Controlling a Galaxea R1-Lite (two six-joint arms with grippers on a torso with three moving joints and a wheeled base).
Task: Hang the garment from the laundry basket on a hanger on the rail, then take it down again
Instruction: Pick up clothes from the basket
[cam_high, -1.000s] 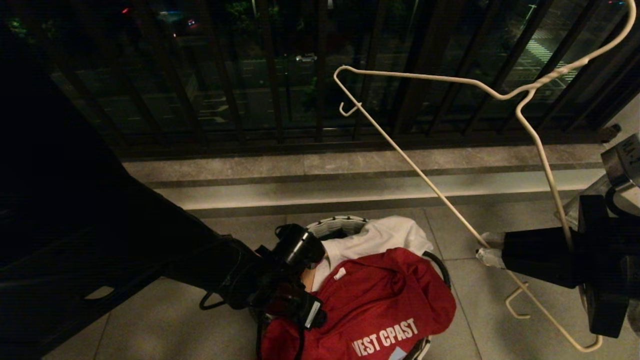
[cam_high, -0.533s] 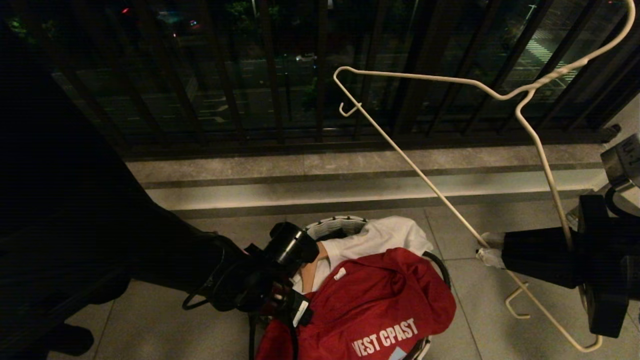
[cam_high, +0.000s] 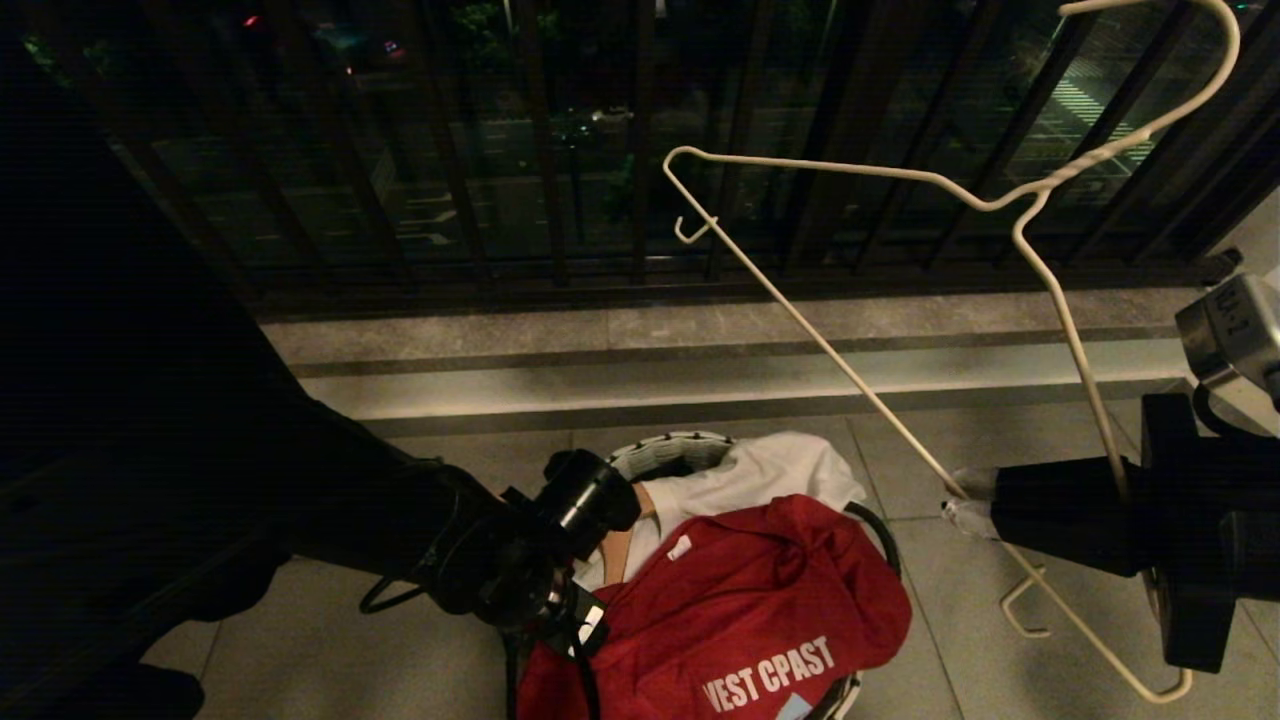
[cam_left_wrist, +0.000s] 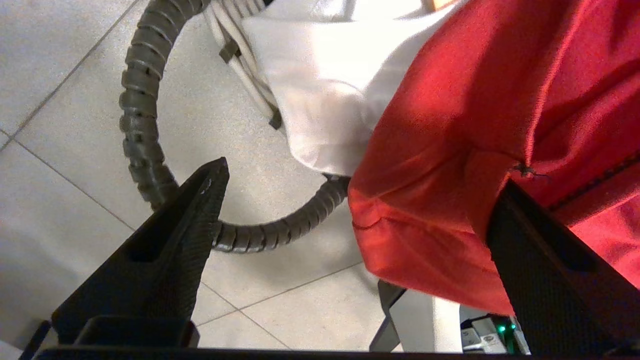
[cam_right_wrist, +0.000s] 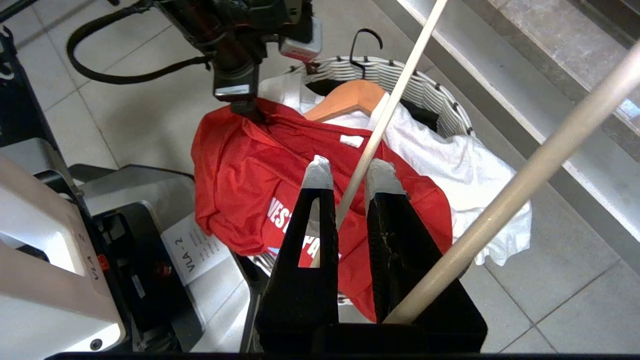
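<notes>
The red garment (cam_high: 760, 600) lies on top of the laundry basket (cam_high: 670, 445), spilling over its near rim. My left gripper (cam_left_wrist: 362, 175) hangs open over the garment's (cam_left_wrist: 475, 100) left edge, one finger out beside the basket's dark loop handle (cam_left_wrist: 137, 115) and the other against the red cloth. It holds nothing. In the right wrist view the left gripper (cam_right_wrist: 245, 100) touches the garment (cam_right_wrist: 240, 165) from above. My right gripper (cam_right_wrist: 348, 167) is shut on the hanger (cam_right_wrist: 400, 95), holding the white wire frame (cam_high: 850, 375) up to the right of the basket. No clothes rail is in view.
A white cloth (cam_high: 770, 470) and a tan wooden hanger (cam_right_wrist: 350, 97) lie in the basket under the red shirt. A dark balcony railing (cam_high: 540, 150) and a stone step (cam_high: 700, 350) run behind. The robot's base (cam_right_wrist: 50, 225) stands close to the basket's near side.
My left wrist has turned and drawn slightly left at the basket's left side, its gripper still open. The hanger in the right gripper has tilted a little; its hook now shows.
</notes>
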